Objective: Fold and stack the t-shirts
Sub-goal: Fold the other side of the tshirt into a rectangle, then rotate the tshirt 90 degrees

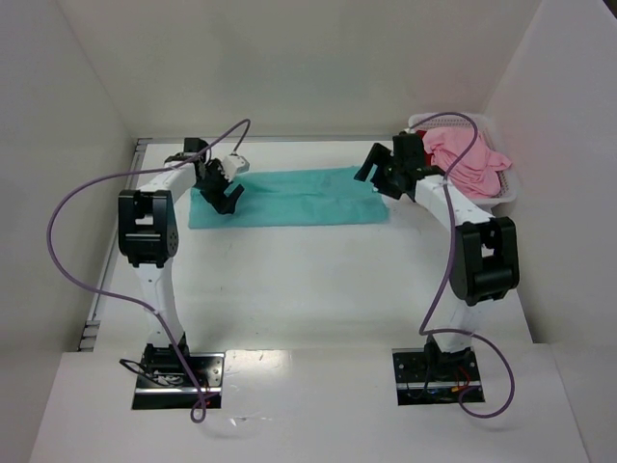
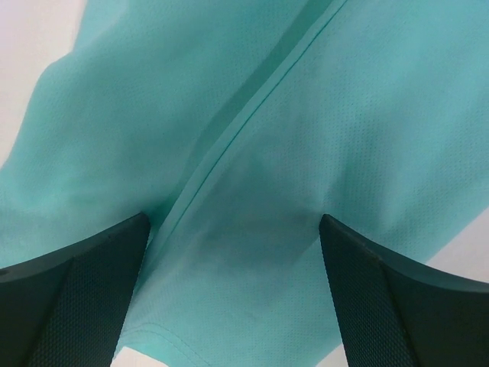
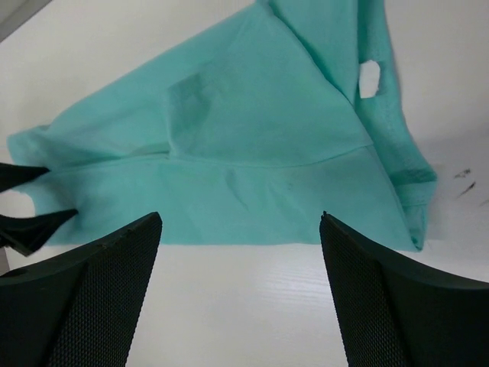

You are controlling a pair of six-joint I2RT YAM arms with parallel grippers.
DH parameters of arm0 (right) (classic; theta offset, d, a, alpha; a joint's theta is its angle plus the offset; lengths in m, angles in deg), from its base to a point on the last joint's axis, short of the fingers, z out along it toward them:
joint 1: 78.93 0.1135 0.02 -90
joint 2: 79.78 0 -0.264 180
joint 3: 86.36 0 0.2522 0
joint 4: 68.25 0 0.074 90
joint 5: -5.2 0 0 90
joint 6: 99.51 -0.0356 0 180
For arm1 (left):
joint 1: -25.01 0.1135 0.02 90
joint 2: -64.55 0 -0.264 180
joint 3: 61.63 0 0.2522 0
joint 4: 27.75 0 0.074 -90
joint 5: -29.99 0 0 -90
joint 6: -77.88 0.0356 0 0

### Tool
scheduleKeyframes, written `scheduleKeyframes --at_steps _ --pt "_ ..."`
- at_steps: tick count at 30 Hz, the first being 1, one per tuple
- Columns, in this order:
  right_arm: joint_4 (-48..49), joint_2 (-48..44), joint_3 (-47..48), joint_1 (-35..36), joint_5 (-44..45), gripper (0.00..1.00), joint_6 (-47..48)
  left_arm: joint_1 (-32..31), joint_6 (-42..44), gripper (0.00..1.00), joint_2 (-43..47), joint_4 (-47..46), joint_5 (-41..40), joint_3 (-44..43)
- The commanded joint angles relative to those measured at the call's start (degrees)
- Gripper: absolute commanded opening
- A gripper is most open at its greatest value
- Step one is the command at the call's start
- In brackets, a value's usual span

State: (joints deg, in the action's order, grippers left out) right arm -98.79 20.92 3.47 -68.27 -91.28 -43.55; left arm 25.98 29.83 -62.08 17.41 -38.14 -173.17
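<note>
The teal t-shirt (image 1: 299, 198) is lying flat on the bench (image 1: 308, 285). The left end effector (image 1: 227, 198) is down on its left end and the right end effector (image 1: 371, 172) is hovering over its right end, both with fingers apart.

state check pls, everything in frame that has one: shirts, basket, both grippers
teal t-shirt: folded into a flat strip, lying on the table, not held
pink t-shirt: crumpled, unfolded, in the basket
basket: upright, holding the pink t-shirt
left gripper: open, down on the teal t-shirt's left end
right gripper: open, over its right end
</note>
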Motion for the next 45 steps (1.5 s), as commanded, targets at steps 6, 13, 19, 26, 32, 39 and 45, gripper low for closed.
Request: scheduleKeyframes --at_steps 6,13,19,26,32,39,45 --pt "-0.5 3.0 9.5 0.6 -0.9 0.93 5.3 -6.0 -11.2 1.0 4.6 7.9 0.1 6.9" --pt "0.8 1.5 10.1 -0.5 -0.9 0.95 4.2 -13.4 -23.0 1.0 11.1 5.1 -2.0 14.2" --pt "0.8 -1.5 7.2 -0.5 0.4 0.95 4.2 -19.2 -35.0 1.0 13.5 4.6 0.7 24.2" --pt "-1.0 -2.6 3.0 -0.5 3.3 0.95 2.6 -27.2 -46.2 1.0 20.6 0.2 -1.7 31.4" --pt "-1.5 -1.2 0.3 -0.5 6.1 0.95 0.6 -32.7 -53.5 1.0 24.5 -1.5 -3.7 35.6" --pt "-2.9 5.5 3.7 -0.5 9.2 0.95 1.2 -38.8 -58.6 1.0 29.0 -1.5 -4.7 40.3" --pt "-5.0 13.5 9.4 3.5 11.3 0.95 1.2 -44.0 -63.9 1.0 31.0 -4.9 -8.0 40.8"
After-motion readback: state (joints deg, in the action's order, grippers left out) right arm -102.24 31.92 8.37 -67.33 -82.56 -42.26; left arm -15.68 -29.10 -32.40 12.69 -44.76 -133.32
